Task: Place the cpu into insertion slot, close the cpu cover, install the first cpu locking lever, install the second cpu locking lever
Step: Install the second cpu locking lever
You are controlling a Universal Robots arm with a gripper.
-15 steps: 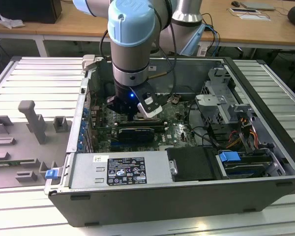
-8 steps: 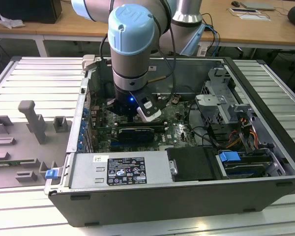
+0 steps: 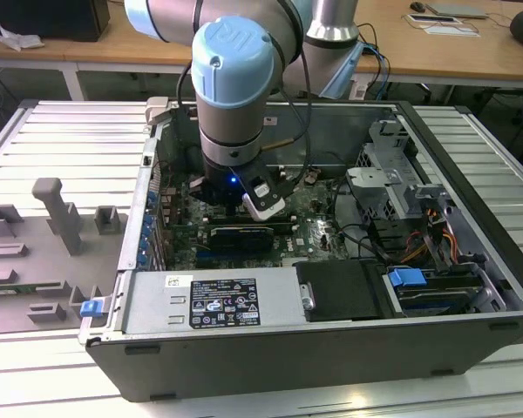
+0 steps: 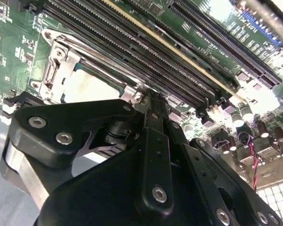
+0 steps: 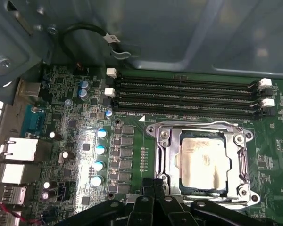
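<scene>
My black-linked gripper, its fingers drawn together on nothing that I could see, hung just over the near edge of the dark-framed square insertion slot, where the pale silvery-beige square cpu already lay beneath the thin silvery metal cpu cover, apparently placed for the levers.

Bright overhead light; glare whitens the cpu top and capacitors, while the near claw linkage blurs.

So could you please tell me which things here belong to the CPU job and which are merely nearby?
Belonging to the job:
- cpu, seated in the insertion slot
- cpu cover, closed over it
- cpu locking levers, at the socket's edges

Merely nearby:
- memory slots
- blue capacitors
- power supply
</scene>
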